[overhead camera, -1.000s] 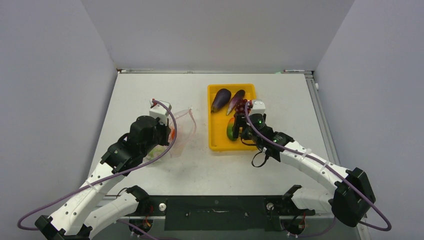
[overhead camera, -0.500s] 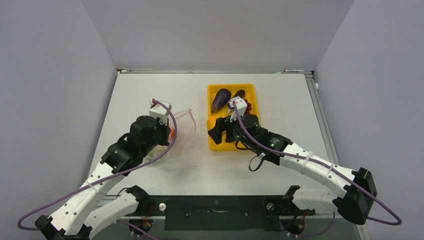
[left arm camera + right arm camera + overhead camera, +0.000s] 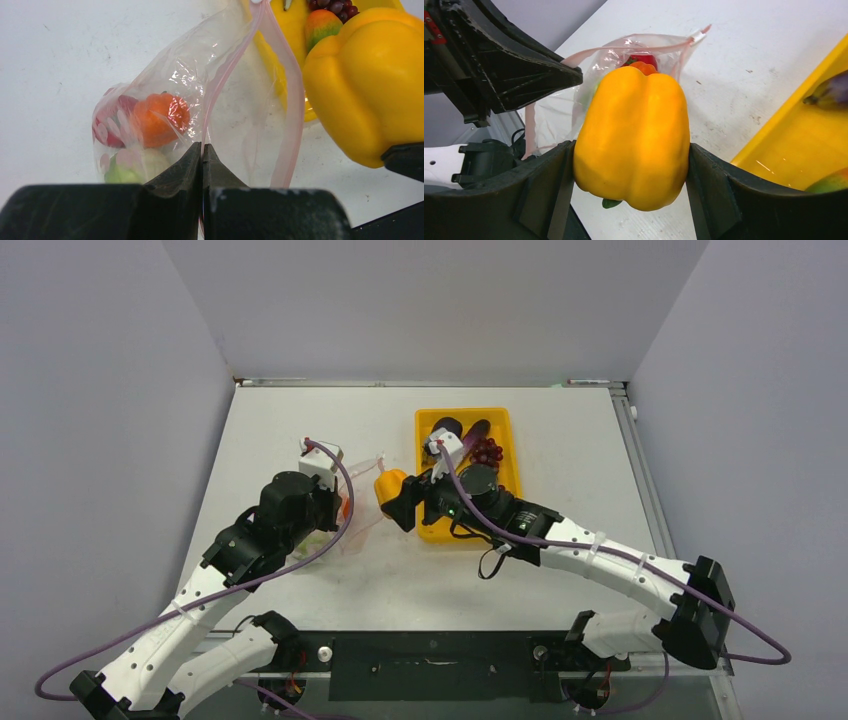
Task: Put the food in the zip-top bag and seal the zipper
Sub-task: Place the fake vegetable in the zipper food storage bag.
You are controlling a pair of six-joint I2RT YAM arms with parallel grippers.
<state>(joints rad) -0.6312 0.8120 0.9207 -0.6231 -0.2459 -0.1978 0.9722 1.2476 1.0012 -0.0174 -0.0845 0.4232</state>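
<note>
My right gripper (image 3: 629,152) is shut on a yellow pepper (image 3: 634,135), held just above the table at the mouth of the zip-top bag (image 3: 551,120). From above, the yellow pepper (image 3: 388,486) hangs between the yellow tray and the zip-top bag (image 3: 365,508). My left gripper (image 3: 202,150) is shut on the pink zipper (image 3: 292,125) strip, holding the mouth up and open. Inside the zip-top bag (image 3: 235,110) lie an orange pepper (image 3: 157,120), a red tomato (image 3: 112,120) and a green piece (image 3: 120,172).
The yellow tray (image 3: 465,412) stands right of the bag with two eggplants (image 3: 447,427), grapes (image 3: 488,451) and a green-red piece (image 3: 831,182) in it. My right arm reaches across the tray's front right corner. Grey walls enclose the table.
My right gripper has lifted the yellow pepper out of the tray and carried it left to the bag's mouth. The left gripper and the bag have not moved.
</note>
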